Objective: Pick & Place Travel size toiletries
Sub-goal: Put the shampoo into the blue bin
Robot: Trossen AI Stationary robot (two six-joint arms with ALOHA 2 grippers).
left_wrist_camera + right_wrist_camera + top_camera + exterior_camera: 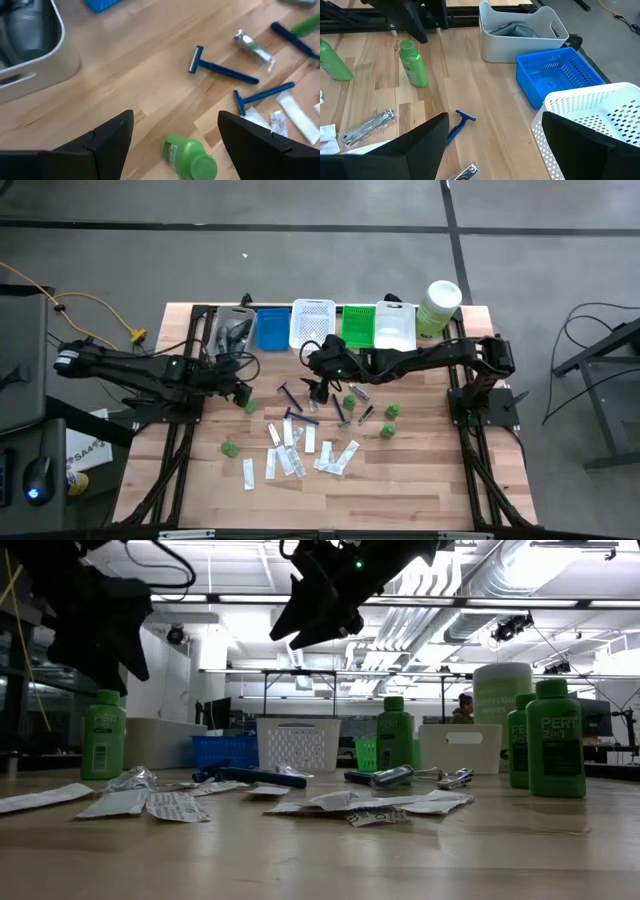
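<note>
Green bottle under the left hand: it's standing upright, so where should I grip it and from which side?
Grip the green bottle across its round body, below the cap. It stands upright in front of the grey bin, and the left hand, open, hovers above with a finger on each side. So I'd come straight down and close on the body. The nearest razor lies clear of that path.

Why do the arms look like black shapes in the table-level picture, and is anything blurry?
Low view: bright ceiling lights behind turn the left pincer and right pincer into silhouettes, and the nearest tabletop is soft. Left wrist view: the green bottle between the open fingers is slightly blurred.
</note>
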